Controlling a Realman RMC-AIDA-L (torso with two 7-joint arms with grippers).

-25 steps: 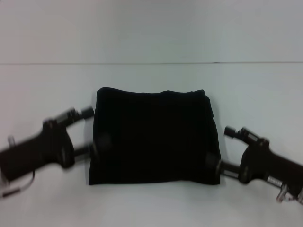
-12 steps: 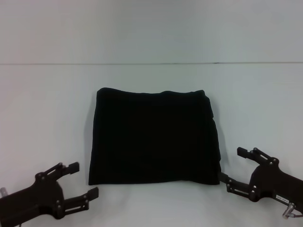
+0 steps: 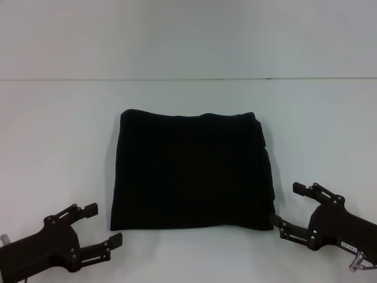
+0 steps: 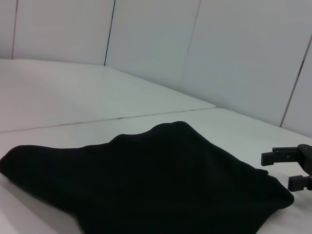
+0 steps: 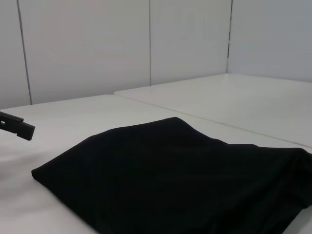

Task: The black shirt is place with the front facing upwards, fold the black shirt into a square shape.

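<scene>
The black shirt (image 3: pixel 191 171) lies folded into a near-square block in the middle of the white table, and no lettering shows. It also fills the lower part of the left wrist view (image 4: pixel 146 180) and the right wrist view (image 5: pixel 180 175). My left gripper (image 3: pixel 101 226) hangs open near the front left, clear of the shirt's front left corner. My right gripper (image 3: pixel 288 206) is open at the front right, its lower finger close to the shirt's front right corner. Neither holds anything. The right gripper (image 4: pixel 287 168) appears far off in the left wrist view.
The white table (image 3: pixel 59 130) spreads all around the shirt, with a seam line (image 3: pixel 188 79) running across the back. White wall panels (image 5: pixel 146 44) stand behind the table in the wrist views.
Both grippers have moved away from the shirt's side edges and drawn back toward the front of the table, then held nearly still. The folded shirt has stayed put.
</scene>
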